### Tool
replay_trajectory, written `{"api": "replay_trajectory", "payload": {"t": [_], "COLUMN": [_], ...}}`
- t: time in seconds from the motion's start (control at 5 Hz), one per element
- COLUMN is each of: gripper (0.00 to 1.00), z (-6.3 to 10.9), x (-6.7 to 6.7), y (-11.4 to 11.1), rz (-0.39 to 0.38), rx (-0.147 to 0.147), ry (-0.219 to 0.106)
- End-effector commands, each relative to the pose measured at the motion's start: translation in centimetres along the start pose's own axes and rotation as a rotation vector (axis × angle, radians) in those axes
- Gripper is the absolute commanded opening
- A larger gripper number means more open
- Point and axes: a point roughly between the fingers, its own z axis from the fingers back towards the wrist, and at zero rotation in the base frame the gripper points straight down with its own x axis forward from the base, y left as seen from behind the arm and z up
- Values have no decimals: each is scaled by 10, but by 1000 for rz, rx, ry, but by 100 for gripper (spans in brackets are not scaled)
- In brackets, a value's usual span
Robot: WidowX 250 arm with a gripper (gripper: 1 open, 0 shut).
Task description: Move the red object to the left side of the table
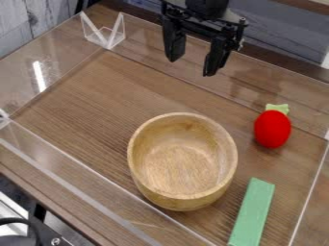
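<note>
The green bar (253,227) lies nearest, beside the wooden bowl (184,159). Right of the bowl sits the red object (271,128) on the tabletop (90,96); the claw (191,58) hangs behind the bowl, wide open, empty.

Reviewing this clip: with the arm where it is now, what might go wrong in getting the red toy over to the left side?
1. The red object is small and rounded, so it may roll or squirt out as the jaws close; the gripper hangs open, well away from it.
2. It sits close to the clear wall on the right, leaving little room for a jaw on that side.
3. The wooden bowl lies between it and the left side; a low carry might clip the rim.
</note>
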Motion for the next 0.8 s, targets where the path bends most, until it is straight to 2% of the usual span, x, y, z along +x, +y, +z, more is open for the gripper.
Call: {"api": "replay_trajectory", "payload": {"t": [0.0, 0.2, 0.4, 0.6], "gripper": [100, 100, 100, 100], "z": [-12, -20, -26, -36], "x": [2, 11, 21, 33], "y": [-5, -29, -56, -90], "rz": [26, -101, -228, -279], "rx": [-12, -25, -34, -45], "ry": [25, 20, 2, -22]}}
